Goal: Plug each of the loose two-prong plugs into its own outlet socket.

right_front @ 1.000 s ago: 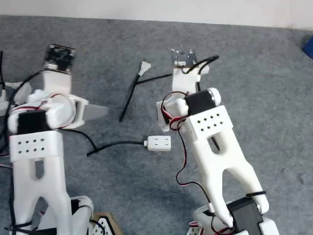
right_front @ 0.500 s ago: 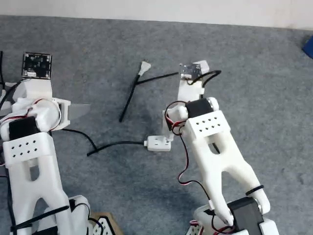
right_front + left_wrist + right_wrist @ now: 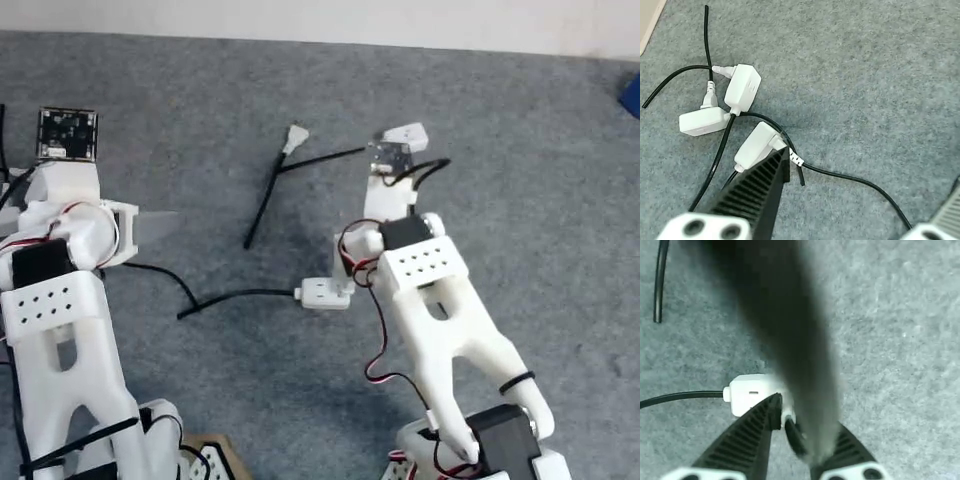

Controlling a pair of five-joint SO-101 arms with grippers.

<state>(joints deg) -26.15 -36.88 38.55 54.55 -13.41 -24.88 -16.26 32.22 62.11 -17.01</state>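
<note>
Leftward, found the left gripper [image 3: 870, 172] spread wide above three white blocks [image 3: 742, 87] tangled in black cords [image 3: 715, 155] on the grey table [image 3: 865, 60]. Toward the middle, saw a loose two-prong plug [image 3: 294, 135] lying well apart from the white outlet socket [image 3: 322, 292]. Rightward, caught the right gripper [image 3: 800, 415] poised just over that socket; it was closed on a plug behind a dark blur. Judged the step as the approach to the socket, with no plug seated there yet. Reckoned on lowering the held plug to the socket next and lining up prongs with slots.
</note>
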